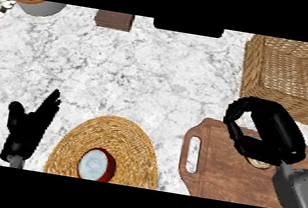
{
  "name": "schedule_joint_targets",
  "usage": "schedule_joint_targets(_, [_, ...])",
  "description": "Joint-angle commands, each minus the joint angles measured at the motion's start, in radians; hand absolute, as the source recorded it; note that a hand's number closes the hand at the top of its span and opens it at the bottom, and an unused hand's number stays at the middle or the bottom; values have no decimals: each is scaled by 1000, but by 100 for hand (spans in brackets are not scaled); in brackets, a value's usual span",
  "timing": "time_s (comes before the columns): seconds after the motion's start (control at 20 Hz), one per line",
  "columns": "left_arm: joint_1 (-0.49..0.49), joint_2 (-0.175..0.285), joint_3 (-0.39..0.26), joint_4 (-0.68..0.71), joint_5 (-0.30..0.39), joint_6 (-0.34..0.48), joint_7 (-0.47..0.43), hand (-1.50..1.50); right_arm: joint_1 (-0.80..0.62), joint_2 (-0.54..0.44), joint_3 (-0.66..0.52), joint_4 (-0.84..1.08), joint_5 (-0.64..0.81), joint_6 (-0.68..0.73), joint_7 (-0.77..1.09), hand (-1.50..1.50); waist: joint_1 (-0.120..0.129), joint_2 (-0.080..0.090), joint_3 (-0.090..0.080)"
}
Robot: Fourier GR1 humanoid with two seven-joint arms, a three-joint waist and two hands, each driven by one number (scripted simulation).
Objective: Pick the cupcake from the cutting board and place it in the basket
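On the wooden cutting board, at the right, the right hand curls above the cupcake. Only a small tan bit of the cupcake peeks out under the hand. To do this well, the hand should hold the cupcake by its sides, lift it straight up, and keep it level on the way to the wicker basket just behind the board. The left hand rests open at the lower left.
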Motion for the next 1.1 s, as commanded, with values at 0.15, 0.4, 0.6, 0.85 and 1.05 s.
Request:
schedule_joint_targets(0.15, [48,36,-2,-19,23,-27,147,0,33,96,159,-85,340,-252,9,-150,-14,-6,-9])
schedule_joint_targets(0.4, [78,43,7,-11,16,-35,93,0,-78,-150,101,-85,573,-299,238,-150,-29,-15,-16])
schedule_joint_targets(0.6, [83,34,0,-3,2,-21,101,0,-119,-339,47,-189,623,-194,408,-150,-48,-15,-14])
schedule_joint_targets(0.85, [124,28,-14,-50,7,-30,116,0,-208,-539,-47,-338,506,51,597,-150,-41,-16,-12])
schedule_joint_targets(1.05, [107,31,8,-54,25,-38,120,0,-238,-702,-137,-313,313,296,618,-150,-36,-10,-12])
